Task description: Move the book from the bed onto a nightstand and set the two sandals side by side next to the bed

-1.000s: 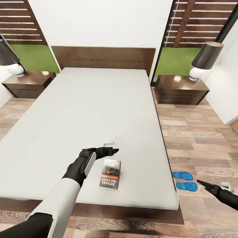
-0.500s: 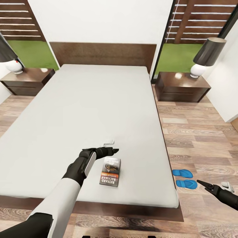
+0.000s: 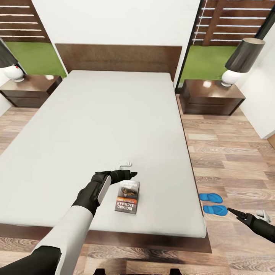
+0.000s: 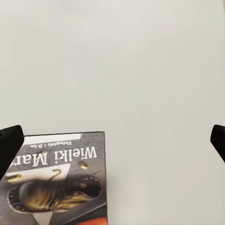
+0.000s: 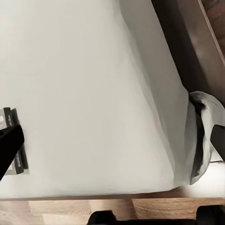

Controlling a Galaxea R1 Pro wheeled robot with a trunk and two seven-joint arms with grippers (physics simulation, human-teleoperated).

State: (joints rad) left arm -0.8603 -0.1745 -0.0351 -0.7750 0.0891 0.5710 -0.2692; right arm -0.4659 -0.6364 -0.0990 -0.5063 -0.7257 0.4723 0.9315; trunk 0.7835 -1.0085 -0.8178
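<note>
The small dark paperback book (image 3: 127, 197) lies on the grey-mattressed bed (image 3: 95, 126), just beside the left gripper (image 3: 128, 169), held wide open and empty.

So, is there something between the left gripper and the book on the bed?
Nothing visible stands between them. The left gripper hangs open just above the far edge of the book, which lies flat on the bed. In the left wrist view only bare mattress surrounds the book.
</note>
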